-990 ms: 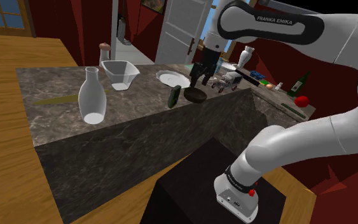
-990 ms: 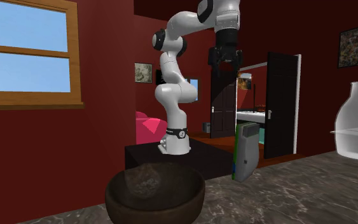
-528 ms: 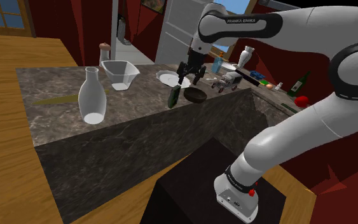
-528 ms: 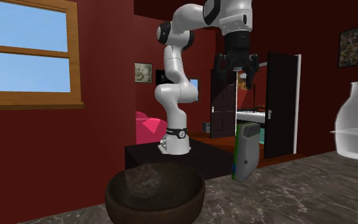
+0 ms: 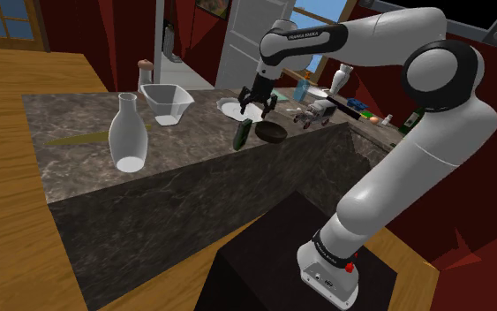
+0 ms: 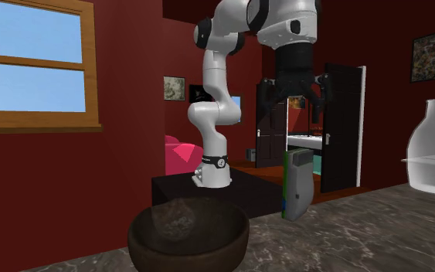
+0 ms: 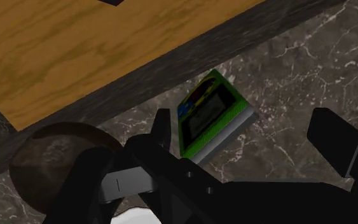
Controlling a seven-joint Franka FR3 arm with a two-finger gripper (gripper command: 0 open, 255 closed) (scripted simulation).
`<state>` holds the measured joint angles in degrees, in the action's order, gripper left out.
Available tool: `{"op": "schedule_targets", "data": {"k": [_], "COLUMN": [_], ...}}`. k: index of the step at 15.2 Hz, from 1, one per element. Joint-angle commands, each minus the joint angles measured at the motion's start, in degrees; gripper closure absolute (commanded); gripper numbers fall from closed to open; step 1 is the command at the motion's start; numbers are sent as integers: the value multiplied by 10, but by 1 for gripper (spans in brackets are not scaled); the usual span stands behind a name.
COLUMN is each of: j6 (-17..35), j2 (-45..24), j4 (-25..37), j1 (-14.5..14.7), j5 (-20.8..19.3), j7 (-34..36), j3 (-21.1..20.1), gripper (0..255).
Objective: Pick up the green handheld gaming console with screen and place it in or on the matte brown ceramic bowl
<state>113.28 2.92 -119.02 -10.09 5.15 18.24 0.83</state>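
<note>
Wrist view | end effector (image 7: 242, 125) spread wide, holding nothing | above upright green console (image 7: 209, 114)

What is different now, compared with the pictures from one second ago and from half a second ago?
The gripper travelled toward the second exterior view's right and somewhat down. It now hangs above the green console, jaws open, holding nothing. The console kept standing on the counter, and the brown bowl stayed in place.
</note>
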Motion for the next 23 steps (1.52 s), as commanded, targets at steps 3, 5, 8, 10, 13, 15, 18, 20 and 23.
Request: {"op": "schedule_targets", "data": {"k": [3, 5, 8, 10, 13, 15, 18, 20, 23], "j6": [18, 26, 43, 57, 78, 82, 82, 82, 82], "j2": [-71, -105, -121, -127, -135, -137, -137, -137, -137], "j4": [53, 80, 79, 70, 57, 55, 55, 55, 55], "j1": [-16, -24, -26, -25, -25, -25, -25, -25, -25], "j5": [5, 9, 12, 13, 15, 15, 15, 15, 15], "j7": [47, 68, 74, 73, 72, 71, 71, 71, 71], "j3": [16, 25, 27, 26, 25, 25, 25, 25, 25], "gripper": [0, 0, 0, 0, 0, 0, 0, 0, 255]}}
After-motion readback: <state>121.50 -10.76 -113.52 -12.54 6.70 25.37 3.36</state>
